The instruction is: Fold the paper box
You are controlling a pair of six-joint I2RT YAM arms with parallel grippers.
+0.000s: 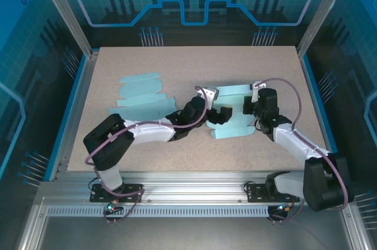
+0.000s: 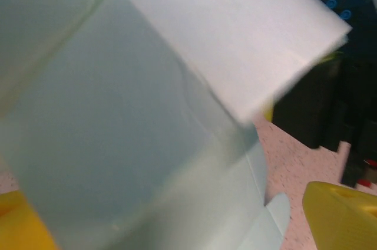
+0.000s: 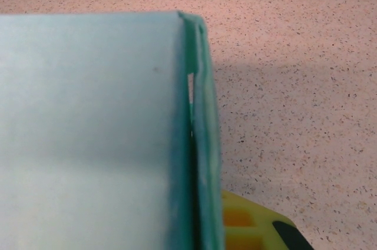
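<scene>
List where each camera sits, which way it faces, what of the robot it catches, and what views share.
Top external: fixed above and behind the bases, looking down on the speckled beige table; both arms, left gripper and right gripper at the pale teal paper box.
Left wrist: on the left arm, facing the box's raised panels; its yellow fingertips wide apart.
Right wrist: on the right arm, looking down the box's folded edge; one yellow fingertip shows.
Shared: all three see the box and table.
</scene>
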